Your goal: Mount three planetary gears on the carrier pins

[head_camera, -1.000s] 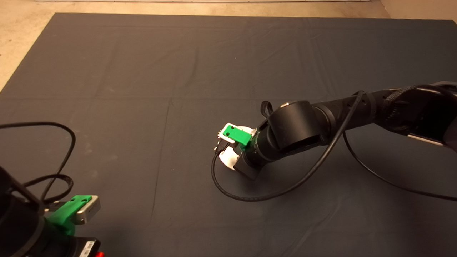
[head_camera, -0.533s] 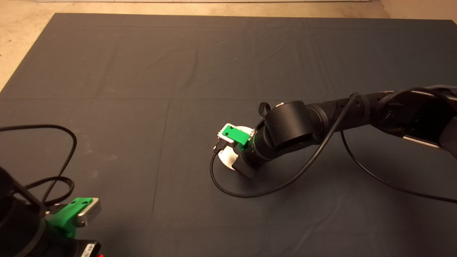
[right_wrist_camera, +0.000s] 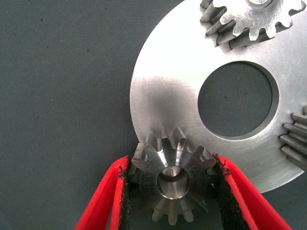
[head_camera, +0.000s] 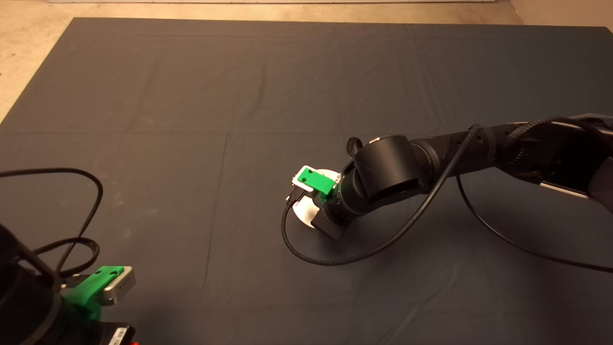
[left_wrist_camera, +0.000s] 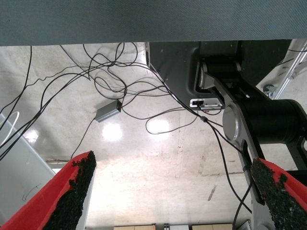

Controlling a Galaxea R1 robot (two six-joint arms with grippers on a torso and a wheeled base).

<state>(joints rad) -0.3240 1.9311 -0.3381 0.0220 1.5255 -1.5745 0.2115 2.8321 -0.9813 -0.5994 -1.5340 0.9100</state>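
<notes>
In the right wrist view a shiny metal disc (right_wrist_camera: 163,96) with a central hole lies on the dark mat. My right gripper (right_wrist_camera: 171,188) is shut on a planetary gear (right_wrist_camera: 168,160) at the disc's rim. Both pads touch its teeth, and a silver carrier pin (right_wrist_camera: 171,186) shows in its centre hole. A second gear (right_wrist_camera: 247,19) sits on a pin across the hole. A third gear (right_wrist_camera: 295,139) shows partly at the picture's edge. In the head view the right wrist (head_camera: 335,201) covers most of the disc (head_camera: 305,214), right of the mat's middle. My left gripper (head_camera: 103,282) is parked at the lower left, open (left_wrist_camera: 175,191).
A black cable (head_camera: 311,256) hangs in a loop from the right arm, above the mat. Another cable (head_camera: 91,191) loops near the left arm. The left wrist view looks past the mat's edge at a floor with cables and a small grey box (left_wrist_camera: 108,111).
The right arm shifted slightly lower and toward the left over the disc during the first half second, then held still. The left arm has stayed parked.
</notes>
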